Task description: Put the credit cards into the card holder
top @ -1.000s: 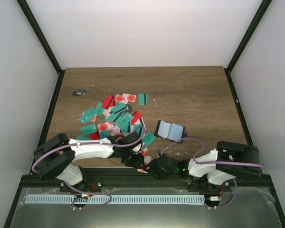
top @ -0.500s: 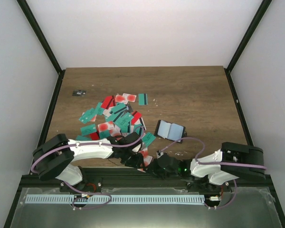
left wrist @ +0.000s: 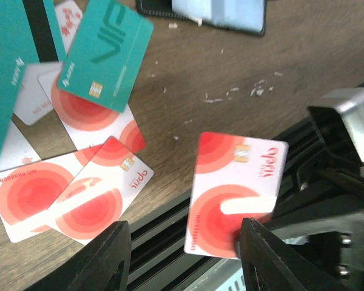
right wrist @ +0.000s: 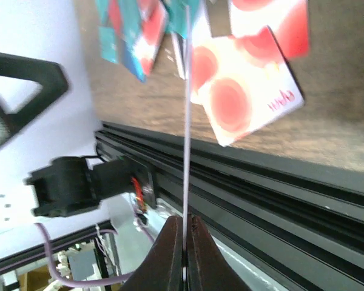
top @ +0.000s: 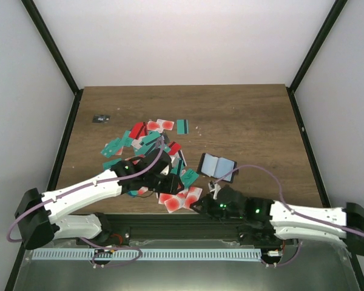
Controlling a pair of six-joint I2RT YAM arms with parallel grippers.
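- credit cards: one white card with red circles (left wrist: 236, 182) is held up above the worktop, just short of its near edge. the right pincer (right wrist: 184, 225) is clenched on its edge, and in the right wrist view the card shows edge-on as a thin line.
- left pincer (left wrist: 185, 233) hovers over that same card with its fingers (left wrist: 109, 260) spread apart, grasping nothing. the card sits off to the right, by the right fingertip.
- two loose white-and-red cards (left wrist: 100, 194) lie flat and overlapping at the near edge, just beside the held one.
- teal card (left wrist: 103, 54) lies a little farther in, resting partly on other cards.
- card holder (top: 218, 165) lies open on the worktop with its light-blue inside up. it is beyond the right pincer and apart from it.
- heap of cards (top: 147, 148), teal, red and white, spreads left of the holder.
- small dark grey object (top: 101, 118) sits alone towards the far left corner.
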